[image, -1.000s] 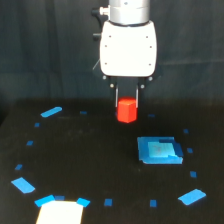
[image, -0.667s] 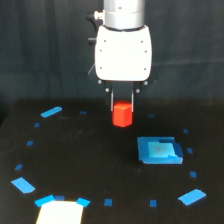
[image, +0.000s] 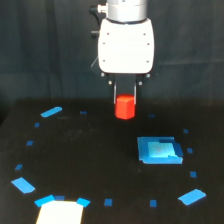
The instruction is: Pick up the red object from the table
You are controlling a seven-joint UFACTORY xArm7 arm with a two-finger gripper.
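My gripper (image: 125, 95) is squeezing the red block (image: 124, 107) at its top. The block is hanging in the air above the black counter (image: 90, 150). A blue square (image: 159, 150) is lying on the counter, off toward the exterior view's right.

The table (image: 85, 150) is a wide black matte surface, dark right up to the dim backdrop. A flat blue square (image: 159, 150) lies on it toward the exterior view's right. Small blue tape marks ring the middle — a slanted strip (image: 51, 111) at far left, a larger piece (image: 23, 185) near the left edge, another (image: 192, 196) at lower right, and tiny squares between them. At the bottom edge a pale, overexposed patch (image: 60, 212) sits flanked by blue corners — what it is cannot be told
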